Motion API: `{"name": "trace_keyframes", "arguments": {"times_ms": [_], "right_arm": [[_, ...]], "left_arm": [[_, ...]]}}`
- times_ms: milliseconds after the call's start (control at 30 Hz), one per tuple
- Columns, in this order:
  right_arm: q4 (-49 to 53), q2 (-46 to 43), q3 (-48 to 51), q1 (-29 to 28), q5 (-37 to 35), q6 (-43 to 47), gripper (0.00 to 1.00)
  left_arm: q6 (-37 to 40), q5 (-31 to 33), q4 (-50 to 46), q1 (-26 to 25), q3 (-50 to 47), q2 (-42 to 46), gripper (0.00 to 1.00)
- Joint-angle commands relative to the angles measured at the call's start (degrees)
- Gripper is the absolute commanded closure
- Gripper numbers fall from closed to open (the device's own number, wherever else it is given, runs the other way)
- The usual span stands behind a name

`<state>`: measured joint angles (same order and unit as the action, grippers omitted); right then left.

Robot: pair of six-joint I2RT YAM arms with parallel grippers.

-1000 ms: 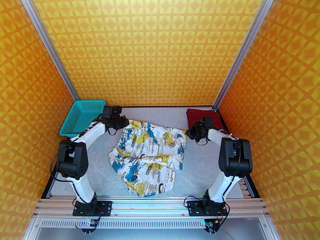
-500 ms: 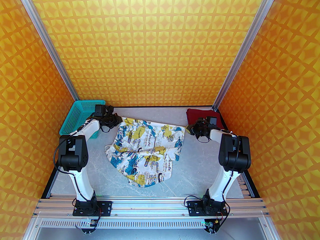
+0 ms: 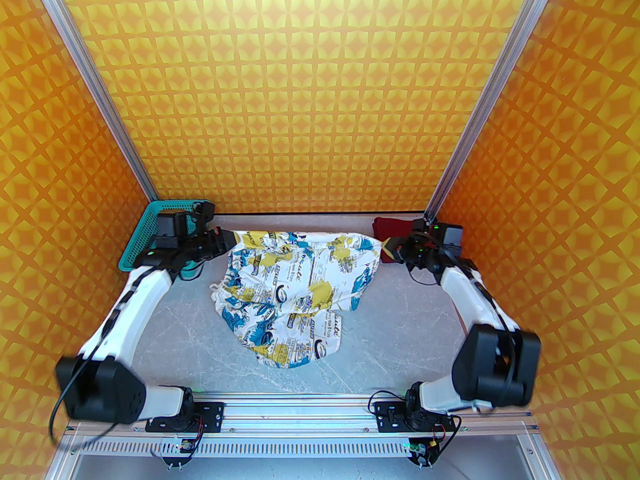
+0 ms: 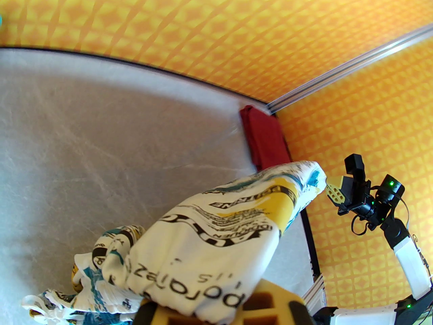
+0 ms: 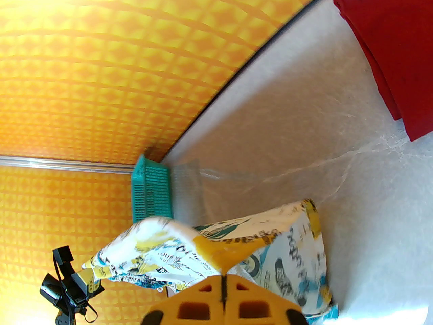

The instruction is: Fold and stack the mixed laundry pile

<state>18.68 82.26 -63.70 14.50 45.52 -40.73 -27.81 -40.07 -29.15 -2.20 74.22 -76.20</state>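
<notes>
- Basket [image 3: 142, 240], teal and perforated, stands in the far left corner of the desk [image 3: 400, 318], with the left wrist partly in front of it.
- Left fingers [image 3: 224, 238] sit just right of the basket and are clamped on the top left corner of the printed shorts [image 3: 295, 288]. In the left wrist view the white cloth [image 4: 220, 229] drapes over the yellow pads [image 4: 267, 300].
- Printed shorts are stretched between the two arms along the far side of the desk. Their upper edge is raised and fairly taut, while the lower part slumps in loose folds onto the grey surface toward the near middle. A thin cord trails from their left edge.
- Right fingers [image 3: 392, 248] pinch the top right corner of the shorts. In the right wrist view the pads [image 5: 203, 300] are pressed together with a fold of cloth [image 5: 291, 249] caught at their tips.
- Red shirt [image 3: 390, 225] lies folded flat in the far right corner of the desk, against the wall post and just behind the right fingers. From the left wrist it shows beyond the raised printed corner [image 4: 265, 137].
</notes>
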Motion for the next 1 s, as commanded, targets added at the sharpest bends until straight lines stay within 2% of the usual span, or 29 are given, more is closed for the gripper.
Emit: {"name": "trace_keyframes", "arguments": {"times_ms": [0,133,267,300,367,400,433,500,533,633,733,833,967], "right_arm": [[2.4,-1.0,2.2,4.4,-0.9,-1.5,1.0],[-1.1,-0.3,4.5,5.0,1.5,-4.2,1.0],[2.2,-1.5,4.0,4.2,-1.1,-1.6,1.0],[2.2,-1.1,3.5,3.5,-1.6,-1.5,1.0],[2.9,0.9,2.1,1.2,-3.2,-0.3,1.0],[3.7,2.2,1.3,-0.1,-4.7,1.0,1.0],[4.0,3.5,1.0,-1.6,-6.0,1.9,1.0],[4.7,6.6,0.5,-4.7,-7.8,3.8,1.0],[5.4,7.6,0.2,-6.3,-9.0,5.3,0.97],[9.1,9.7,-0.1,-13.5,-12.6,9.5,0.76],[7.2,8.5,6.0,-16.9,-14.1,7.6,0.62],[5.1,7.4,11.8,-17.8,-11.8,5.0,0.56],[7.3,7.0,14.0,-23.3,-13.0,9.6,0.5]], "left_arm": [[2.5,-0.7,-6.5,3.0,1.2,1.2,1.0],[3.5,-1.5,-9.8,4.0,0.2,2.2,1.0],[3.1,-1.7,-10.5,3.5,-0.7,3.2,1.0],[2.7,-1.7,-9.8,3.3,-0.4,2.4,0.99],[0.7,-1.7,-7.1,2.6,0.0,-0.2,0.89],[-0.3,-1.7,-4.7,2.2,-0.4,-2.0,0.88],[-1.1,-1.7,-2.5,2.0,-0.6,-3.9,0.88],[-2.9,-1.7,1.7,1.9,0.5,-9.6,0.95],[-3.1,-1.7,2.8,1.7,1.4,-12.1,0.99],[-5.2,-1.7,6.3,1.4,3.5,-17.8,1.0],[-5.3,-1.7,7.5,0.7,4.0,-18.9,1.0],[-4.4,-1.7,6.6,0.7,3.9,-18.4,1.0],[-3.3,-1.6,5.6,0.8,3.5,-17.5,1.0]]}}
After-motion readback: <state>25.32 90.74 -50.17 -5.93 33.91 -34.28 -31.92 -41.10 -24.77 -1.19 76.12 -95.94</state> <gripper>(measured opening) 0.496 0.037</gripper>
